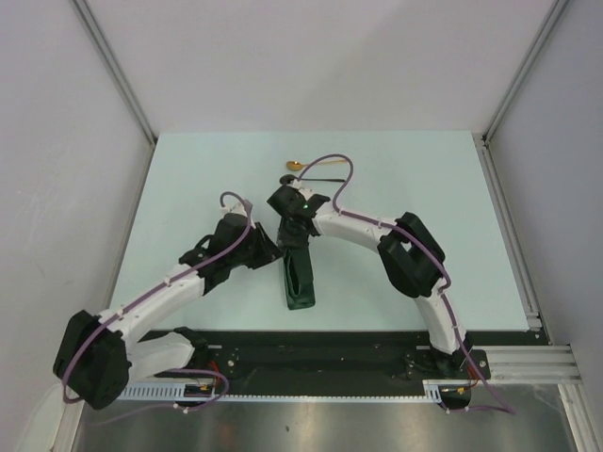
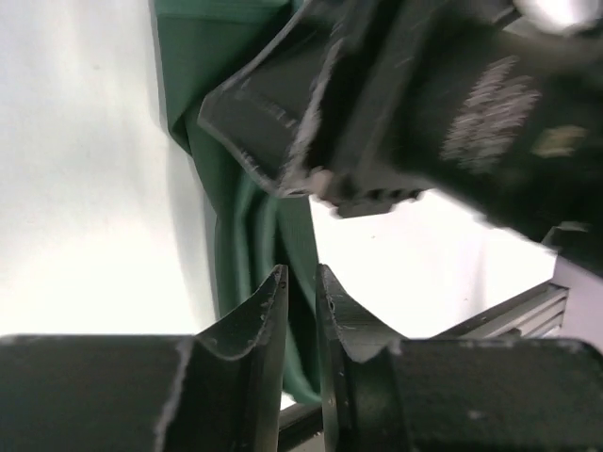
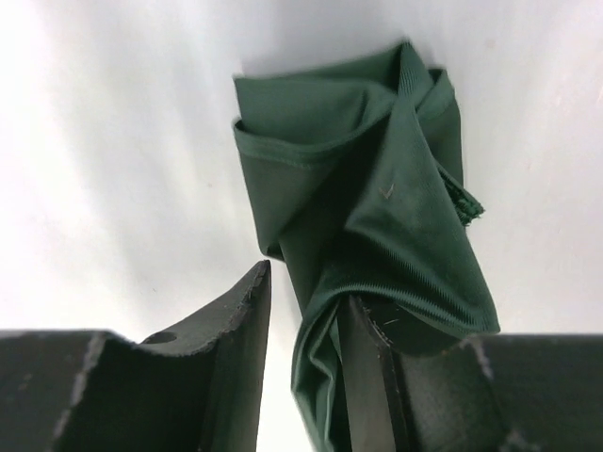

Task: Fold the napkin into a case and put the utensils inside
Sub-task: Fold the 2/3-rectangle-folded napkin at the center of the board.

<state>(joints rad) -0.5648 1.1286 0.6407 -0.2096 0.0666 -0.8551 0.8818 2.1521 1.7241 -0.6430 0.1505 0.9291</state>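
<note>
- The napkin lay on the pale desk as a narrow, long, layered dark green strip. It sat in the centre of the overhead view and ran from the middle toward the lower edge.
- The upper end of the strip was hidden under the two arms, which met above it.
- The left end effector reached in from the lower left and sat at the left side of the strip's upper end.
- In the left wrist view, the left end effector had its jaws drawn to a narrow slot. Green cloth filled that slot and ran on up the frame.
- The right end effector came from the right and pointed down at the same end of the strip.
- In the right wrist view, the right end effector stood moderately wide. A bunched fold of the napkin draped over the right-hand finger. The left-hand finger stood clear of the cloth, with white desk showing between them.
- A gold spoon lay on the desk above the arms, well apart from the napkin.
- A slim black spoon lay just beside the gold one, below it in the overhead view.
</note>
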